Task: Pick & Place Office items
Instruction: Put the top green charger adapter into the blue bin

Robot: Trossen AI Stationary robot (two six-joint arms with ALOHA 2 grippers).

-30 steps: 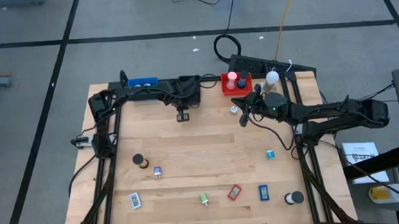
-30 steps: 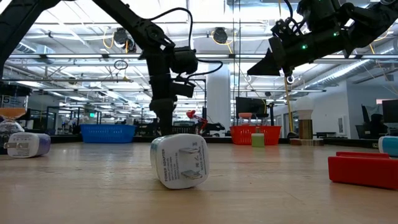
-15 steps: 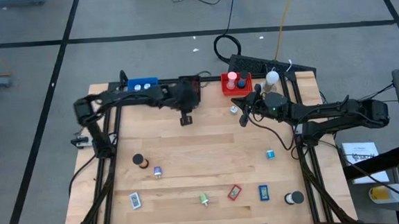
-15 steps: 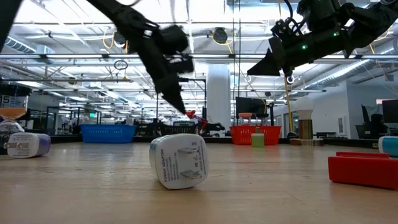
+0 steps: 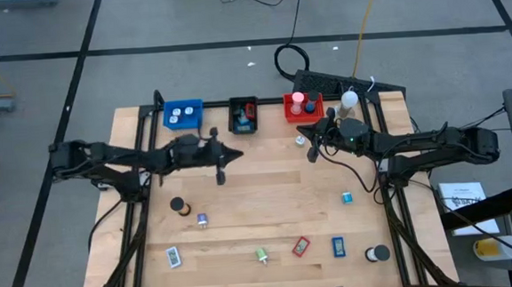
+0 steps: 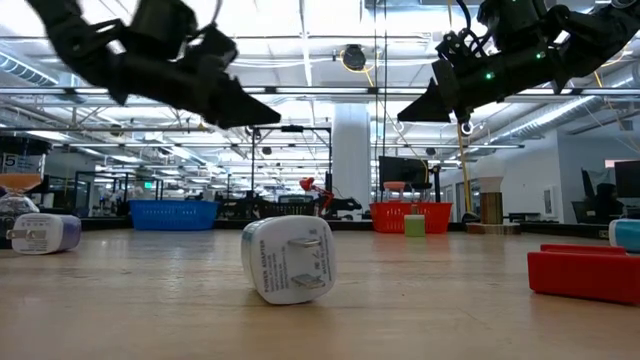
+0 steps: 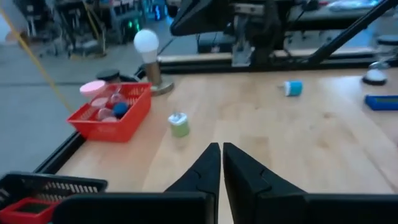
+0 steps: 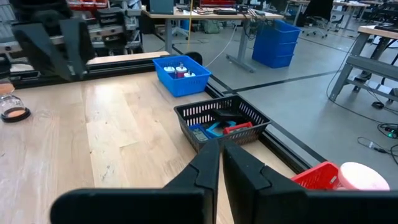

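Left pincer (image 5: 220, 174) has swung away from the black tray (image 5: 244, 116), shut and empty. Drop looks done, so next item's up. Right pincer (image 5: 311, 154) waits shut.

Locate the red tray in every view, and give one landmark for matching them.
High view: red tray at the table's far edge, right of centre.
Low view: far back, right of centre.
Left wrist view: beside the ball-topped stand, at.
Right wrist view: only a corner, past the black tray.
Landmark: the black tray, its neighbour in the high and wrist views.

No legible text, labels or numbers.
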